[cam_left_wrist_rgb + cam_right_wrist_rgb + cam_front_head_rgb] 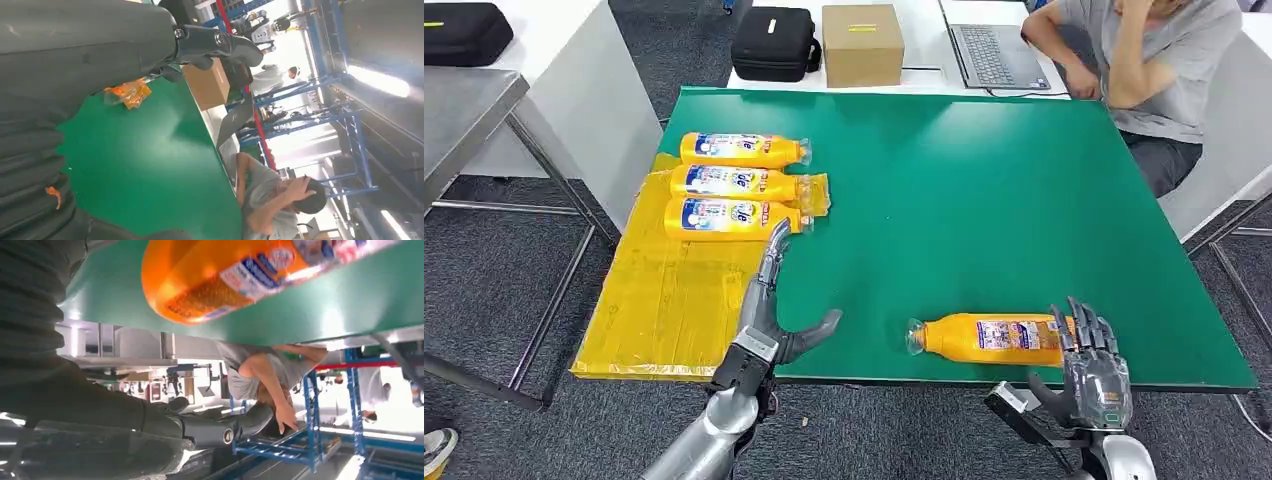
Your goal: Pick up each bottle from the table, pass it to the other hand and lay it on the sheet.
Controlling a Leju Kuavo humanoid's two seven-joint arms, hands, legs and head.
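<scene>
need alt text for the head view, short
An orange plastic bottle lies on its side near the front edge of a green table, with the robot's right hand open beside its base. The left hand is open near a yellow sheet holding three matching bottles.

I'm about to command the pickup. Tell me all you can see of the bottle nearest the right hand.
The bottle is orange plastic with a blue-and-white label, lying on its side near the green table's front edge, clear cap end pointing toward the left hand. The right hand is at its base end, fingers apart; whether they touch is unclear.
</scene>
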